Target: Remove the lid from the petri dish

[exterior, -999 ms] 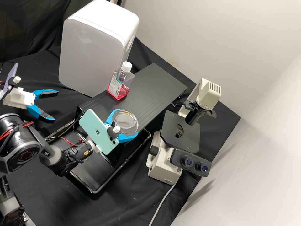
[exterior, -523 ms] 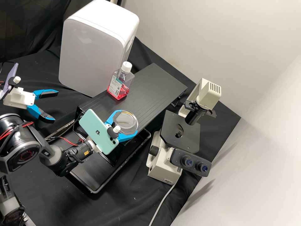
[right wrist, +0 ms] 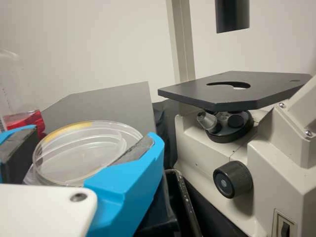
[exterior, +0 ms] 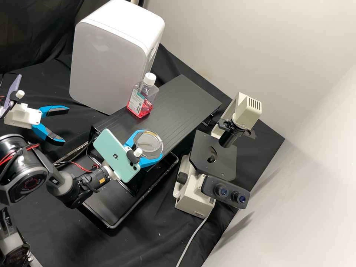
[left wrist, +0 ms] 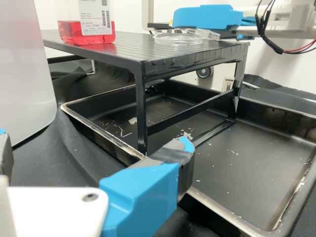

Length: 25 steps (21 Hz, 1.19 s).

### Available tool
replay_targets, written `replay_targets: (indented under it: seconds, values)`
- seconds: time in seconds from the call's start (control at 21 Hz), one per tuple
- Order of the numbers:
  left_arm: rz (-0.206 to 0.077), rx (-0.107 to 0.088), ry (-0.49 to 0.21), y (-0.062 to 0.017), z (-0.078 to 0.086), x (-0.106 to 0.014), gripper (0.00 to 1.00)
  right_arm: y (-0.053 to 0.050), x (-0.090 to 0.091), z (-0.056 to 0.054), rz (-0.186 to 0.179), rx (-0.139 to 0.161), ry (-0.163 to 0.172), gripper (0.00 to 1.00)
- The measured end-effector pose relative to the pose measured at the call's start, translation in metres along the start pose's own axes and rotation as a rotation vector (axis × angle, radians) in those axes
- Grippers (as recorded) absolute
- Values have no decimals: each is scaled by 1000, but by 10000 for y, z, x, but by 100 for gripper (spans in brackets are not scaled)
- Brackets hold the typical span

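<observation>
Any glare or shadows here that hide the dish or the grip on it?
High view: even light, a pale sheen on the petri dish in the right gripper, a soft microscope shadow on the white surface. Left wrist view: bright highlights along the tray rim. Right wrist view: faint reflections on the dish's clear top; nothing hides it.

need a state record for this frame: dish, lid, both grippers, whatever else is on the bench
petri dish: clear, at the near end of the black platform
lid: on the dish, not lifted
right gripper: at dish height, one blue finger on each side, closed on the rim
left gripper: open, holding nothing, over the bench left of the platform
platform base: stands in a black tray
other: bottle of red liquid farther back on the platform; microscope to the right; white box behind
</observation>
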<state>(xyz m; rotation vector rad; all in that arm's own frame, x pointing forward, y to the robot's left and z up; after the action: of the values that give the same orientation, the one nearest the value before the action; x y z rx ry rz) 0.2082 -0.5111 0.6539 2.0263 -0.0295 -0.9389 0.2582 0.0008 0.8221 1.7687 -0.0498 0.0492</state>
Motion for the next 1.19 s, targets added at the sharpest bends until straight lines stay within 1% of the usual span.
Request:
replay_targets:
  seconds: [0.1, 0.24, 0.33, 0.38, 0.43, 0.48, 0.57, 0.67, 0.76, 0.86, 0.9, 1.09, 1.19]
  values:
    - [0, 0, 0, 0, 0, 0, 100, -4, -6, -4, -2, 0, 1, 0]
    - [0, 0, 0, 0, 0, 0, 100, -38, -45, -61, -6, 6, 15, 0]
    - [0, 0, 0, 0, 0, 0, 100, -98, -74, -133, -19, -17, 37, 0]
    - [0, 0, 0, 0, 0, 0, 100, -128, -81, -172, -26, -30, 53, 0]
    - [0, 0, 0, 0, 0, 0, 100, -157, -85, -205, -34, -29, 68, 0]
    - [0, 0, 0, 0, 0, 0, 100, -187, -88, -227, -45, -35, 78, 0]
    - [0, 0, 0, 0, 0, 0, 100, -239, -93, -262, -64, -57, 93, 0]
    - [0, 0, 0, 0, 0, 0, 100, -258, -97, -282, -66, -70, 98, 0]
    - [0, 0, 0, 0, 0, 0, 100, -256, -102, -301, -61, -68, 105, 0]
    - [0, 0, 0, 0, 0, 0, 100, -259, -103, -303, -57, -72, 101, 0]
    - [0, 0, 0, 0, 0, 0, 100, -271, -104, -311, -59, -69, 102, 0]
    - [0, 0, 0, 0, 0, 0, 100, -330, -106, -324, -78, -86, 107, 0]
    - [0, 0, 0, 0, 0, 0, 100, -357, -110, -339, -89, -88, 113, 0]
